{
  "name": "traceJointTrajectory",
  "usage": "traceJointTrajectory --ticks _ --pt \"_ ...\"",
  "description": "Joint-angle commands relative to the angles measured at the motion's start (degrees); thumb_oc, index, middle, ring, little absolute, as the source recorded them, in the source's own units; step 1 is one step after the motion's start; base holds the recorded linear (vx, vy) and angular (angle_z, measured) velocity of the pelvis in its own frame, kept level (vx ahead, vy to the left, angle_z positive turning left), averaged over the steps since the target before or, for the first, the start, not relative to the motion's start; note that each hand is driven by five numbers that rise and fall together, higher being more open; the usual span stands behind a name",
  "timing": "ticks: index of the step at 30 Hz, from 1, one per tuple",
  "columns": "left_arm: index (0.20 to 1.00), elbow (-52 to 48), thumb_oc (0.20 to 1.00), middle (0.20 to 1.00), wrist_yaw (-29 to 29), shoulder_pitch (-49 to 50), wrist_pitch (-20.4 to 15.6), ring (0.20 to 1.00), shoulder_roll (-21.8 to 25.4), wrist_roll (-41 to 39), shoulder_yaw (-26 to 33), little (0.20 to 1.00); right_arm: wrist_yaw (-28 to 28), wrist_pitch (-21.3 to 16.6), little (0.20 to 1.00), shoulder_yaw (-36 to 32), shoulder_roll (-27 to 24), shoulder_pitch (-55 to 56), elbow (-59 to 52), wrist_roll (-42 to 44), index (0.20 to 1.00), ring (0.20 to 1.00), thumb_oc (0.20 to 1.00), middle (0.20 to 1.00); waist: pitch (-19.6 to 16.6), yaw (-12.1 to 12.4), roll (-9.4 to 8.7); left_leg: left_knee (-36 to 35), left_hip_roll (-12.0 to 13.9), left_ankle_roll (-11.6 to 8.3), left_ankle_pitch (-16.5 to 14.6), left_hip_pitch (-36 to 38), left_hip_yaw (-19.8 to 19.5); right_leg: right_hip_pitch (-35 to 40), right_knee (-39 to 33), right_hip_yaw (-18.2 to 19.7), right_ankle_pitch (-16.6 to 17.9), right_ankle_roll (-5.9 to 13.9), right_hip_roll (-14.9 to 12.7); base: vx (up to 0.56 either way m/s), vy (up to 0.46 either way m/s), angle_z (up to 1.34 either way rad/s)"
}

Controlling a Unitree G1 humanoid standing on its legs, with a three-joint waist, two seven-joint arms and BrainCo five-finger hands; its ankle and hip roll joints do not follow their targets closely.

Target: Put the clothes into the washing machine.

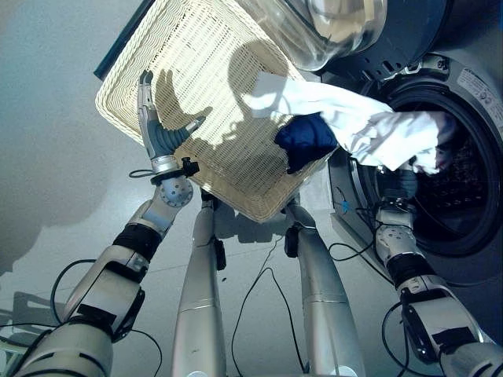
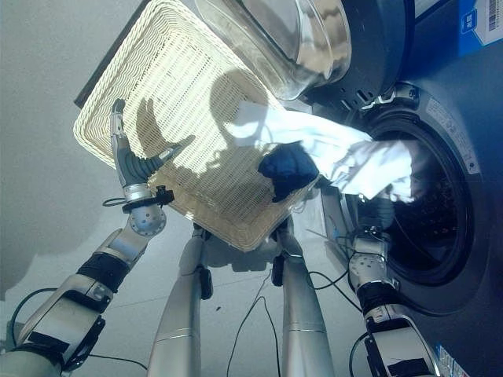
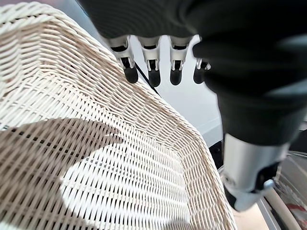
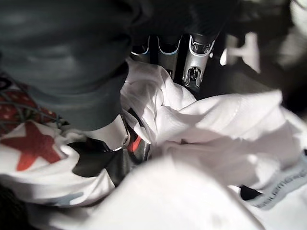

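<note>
Plain pale grey floor (image 1: 55, 157), bright light, hard dark shadows.

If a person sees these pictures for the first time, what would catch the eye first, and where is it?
Probably the white cloth, stretched from the wicker basket into the open round mouth of the washing machine, with the right hand buried in it. Next, a dark blue garment lying in the basket's corner nearest the machine. The left hand rests with straight fingers at the basket's opposite edge.

Pale woven wicker basket (image 1: 212, 102), soft white cloth (image 1: 369, 129), glossy glass washer door (image 2: 291, 35), dark matt drum (image 1: 464, 196)
</note>
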Motion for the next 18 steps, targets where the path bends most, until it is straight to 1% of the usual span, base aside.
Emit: traceJointTrajectory --ticks 1,2,3,4,5,6,7,8,9,11,12,13,14,16,17,18 --pt "1.000 -0.75 1.000 1.000 2.49 -0.70 -2.92 1.000 1.02 0.11 0.22 1.000 -11.47 -13.15 0.200 -6.13 -11.13 0.14 0.51 0.17 0.200 0.200 0.200 0.200 -1.46 -1.36 1.43 5.96 -2.40 -1.54 -6.00 -1.40 -0.53 4.48 -11.90 -2.15 10.18 7.72 0.75 0.02 -0.108 0.00" --pt "1.000 -1.27 1.000 1.000 2.75 -0.55 -2.70 1.000 2.24 -0.02 -0.67 1.000 -20.26 -16.49 0.200 -8.12 -13.72 -0.01 2.13 -4.91 0.200 0.200 0.200 0.200 -1.46 -1.46 0.90 6.27 -2.43 -1.32 -5.90 -2.10 -0.90 4.12 -11.91 -2.27 10.67 7.66 0.81 0.02 -0.109 0.01" --pt "1.000 -1.61 1.000 1.000 2.74 -0.26 -2.42 1.000 2.76 -0.19 -1.09 1.000 -24.09 -17.60 0.200 -8.18 -15.05 0.29 2.43 -6.33 0.200 0.200 0.200 0.200 -1.46 -1.38 0.67 6.58 -2.46 -1.28 -6.53 -1.69 -1.14 4.63 -11.80 -2.32 10.32 7.75 0.94 0.02 -0.131 0.03" --pt "1.000 -2.09 1.000 1.000 2.96 -0.13 -2.03 1.000 3.24 -0.14 -1.64 1.000 -30.06 -19.90 0.200 -8.67 -17.01 -0.05 3.02 -9.18 0.200 0.200 0.200 0.200 -1.46 -1.39 0.32 6.67 -2.51 -1.11 -6.66 -1.81 -1.37 4.71 -11.86 -2.47 10.51 7.84 1.05 0.01 -0.097 0.05" --pt "1.000 -2.43 1.000 1.000 3.12 0.05 -1.75 1.000 3.61 0.00 -1.86 1.000 -35.90 -20.29 0.200 -9.45 -18.71 -0.44 2.69 -13.06 0.200 0.200 0.200 0.200 -1.46 -1.46 0.05 6.67 -2.47 -1.06 -6.80 -1.83 -1.56 4.81 -11.98 -2.57 10.58 7.88 1.11 0.00 -0.110 0.05" --pt "1.000 -3.04 1.000 1.000 3.30 0.31 -1.30 1.000 4.21 -0.06 -2.36 1.000 -43.34 -20.82 0.200 -9.60 -21.51 -0.93 2.46 -16.86 0.200 0.200 0.200 0.200 -1.46 -1.40 -0.28 6.91 -2.55 -0.96 -7.15 -1.81 -1.86 4.99 -12.18 -2.68 10.64 7.91 1.15 0.00 -0.095 0.01" --pt "1.000 -3.21 1.000 1.000 3.44 0.30 -1.18 1.000 4.56 -0.02 -2.70 1.000 -47.53 -22.08 0.200 -9.71 -23.75 -1.75 2.83 -18.91 0.200 0.200 0.200 0.200 -1.46 -1.40 -0.60 6.90 -2.63 -0.87 -7.06 -1.99 -2.15 4.98 -12.30 -2.83 10.87 7.98 1.19 -0.01 -0.083 -0.05" --pt "1.000 -3.18 1.000 1.000 3.40 0.16 -1.26 1.000 4.87 0.07 -2.70 1.000 -51.05 -21.94 0.200 -10.06 -25.54 -2.57 3.00 -21.82 0.200 0.200 0.200 0.200 -1.46 -1.51 -0.78 6.78 -2.70 -0.80 -6.58 -2.44 -2.28 4.64 -12.53 -2.92 11.39 7.93 1.17 0.00 -0.076 -0.05" --pt "1.000 -3.18 1.000 1.000 2.68 0.54 -1.47 1.000 5.72 0.09 -2.53 1.000 -55.86 -20.48 0.200 -10.19 -29.17 -3.07 3.76 -24.77 0.200 0.200 0.200 0.200 -1.46 -1.36 -1.09 6.97 -2.66 -0.85 -7.43 -1.78 -2.66 5.39 -12.61 -2.92 10.82 8.02 1.28 0.01 -0.060 -0.04" --pt "1.000 -3.32 1.000 1.000 2.20 0.52 -1.37 1.000 6.54 -0.02 -2.44 1.000 -57.15 -20.62 0.200 -10.41 -32.27 -3.34 5.08 -25.50 0.200 0.200 0.200 0.200 -1.46 -1.56 -1.43 6.90 -2.52 -0.86 -7.32 -1.81 -2.83 5.51 -12.77 -3.04 10.97 8.07 1.25 0.02 -0.050 -0.04" --pt "1.000 -3.11 1.000 1.000 1.81 0.90 -1.77 1.000 7.58 -0.43 -2.45 1.000 -57.92 -19.07 0.200 -11.30 -35.09 -2.87 5.99 -27.05 0.200 0.200 0.200 0.200 -1.46 -1.74 -1.84 7.02 -2.52 -0.84 -7.59 -1.35 -3.06 6.00 -12.84 -3.07 10.92 8.07 1.42 0.01 -0.040 -0.04" --pt "1.000 -3.12 1.000 1.000 1.43 0.87 -1.93 1.000 7.94 -0.72 -2.31 1.000 -58.43 -18.82 0.200 -11.30 -36.15 -2.76 6.26 -27.16 0.200 0.200 0.200 0.200 -1.46 -1.75 -1.95 7.09 -2.56 -0.80 -7.60 -1.39 -3.13 5.95 -12.87 -3.08 10.96 8.04 1.45 -0.01 -0.033 -0.03" --pt "1.000 -2.95 1.000 1.000 1.06 0.60 -2.05 1.000 8.69 -1.22 -2.34 1.000 -60.58 -17.27 0.200 -11.80 -38.26 -3.25 7.25 -29.40 0.200 0.200 0.200 0.200 -1.46 -1.93 -2.32 6.98 -2.55 -0.66 -7.22 -1.57 -3.16 5.80 -13.06 -3.09 11.31 7.90 1.44 0.00 0.000 0.00" --pt "1.000 -2.81 1.000 1.000 0.81 0.70 -2.16 1.000 8.82 -1.45 -2.40 1.000 -61.50 -16.71 0.200 -11.67 -38.65 -3.27 7.51 -29.81 0.200 0.200 0.200 0.200 -1.46 -1.86 -2.32 7.03 -2.48 -0.65 -7.77 -1.03 -3.24 6.30 -12.98 -3.09 10.86 7.97 1.56 0.00 0.000 0.00" --pt "1.000 -2.31 1.000 1.000 0.24 0.33 -2.65 1.000 9.18 -1.72 -2.27 1.000 -62.29 -14.37 0.200 -11.83 -40.04 -3.38 9.39 -29.60 0.200 0.200 0.200 0.200 -1.46 -1.93 -2.53 6.95 -2.51 -0.53 -7.21 -1.39 -3.24 6.08 -13.08 -3.15 11.18 7.85 1.48 0.00 0.000 0.00" --pt "1.000 -1.60 1.000 1.000 -1.14 -0.23 -3.49 1.000 9.54 -1.84 -2.47 1.000 -59.37 -6.97 0.768 -10.17 -41.32 -3.37 13.08 -28.05 0.768 0.768 0.768 0.768 -1.46 -1.61 -2.43 7.11 -2.43 -0.54 -7.63 -0.71 -3.29 6.86 -12.89 -3.15 10.59 7.80 1.63 0.03 -0.003 0.00"
